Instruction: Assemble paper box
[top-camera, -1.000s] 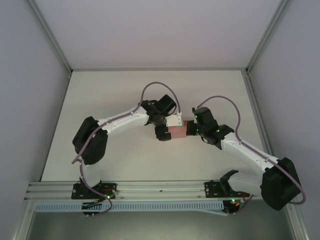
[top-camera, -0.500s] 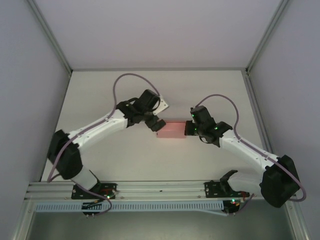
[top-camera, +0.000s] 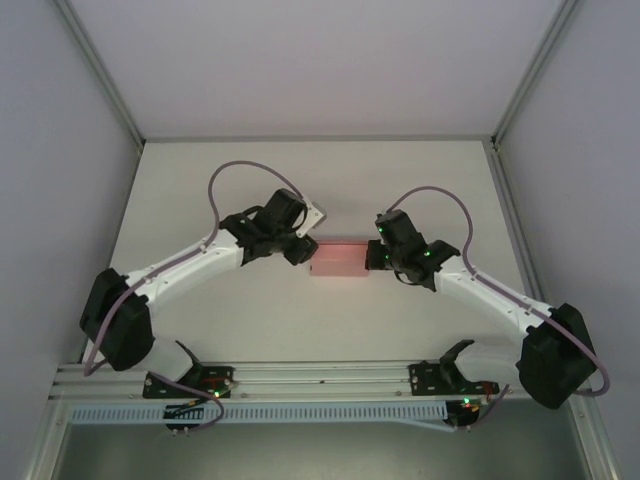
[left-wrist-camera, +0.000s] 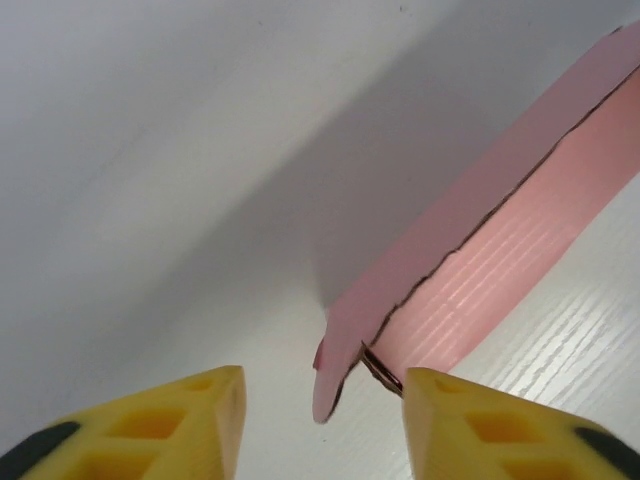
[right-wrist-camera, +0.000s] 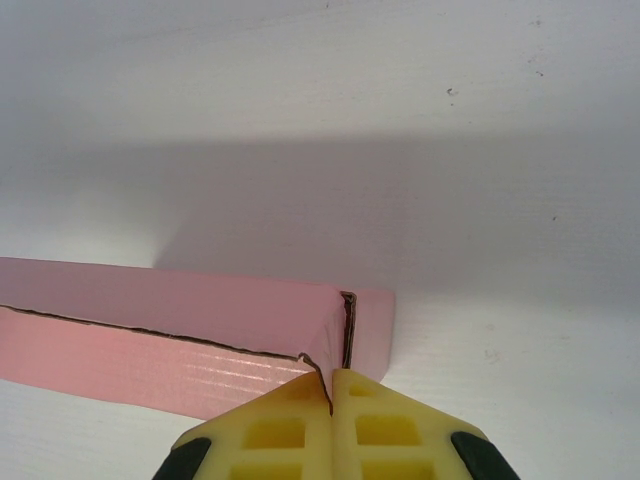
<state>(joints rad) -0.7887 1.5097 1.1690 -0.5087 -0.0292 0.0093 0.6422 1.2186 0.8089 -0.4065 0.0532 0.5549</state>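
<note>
Above the counter (top-camera: 200, 190), the box (top-camera: 340, 260) is held up between my arms | right end effector (right-wrist-camera: 331, 385) pinches its end corner, apparently to anchor it | left end effector (left-wrist-camera: 320, 385) spread astride the opposite end's loose flap, likely poised to tuck it

Both arms reach inward, elbows bowed outward. Left tool (left-wrist-camera: 322, 380) gapes, fingers apart; right tool (right-wrist-camera: 332, 380) is pinched on the box (top-camera: 340, 260) end.
</note>
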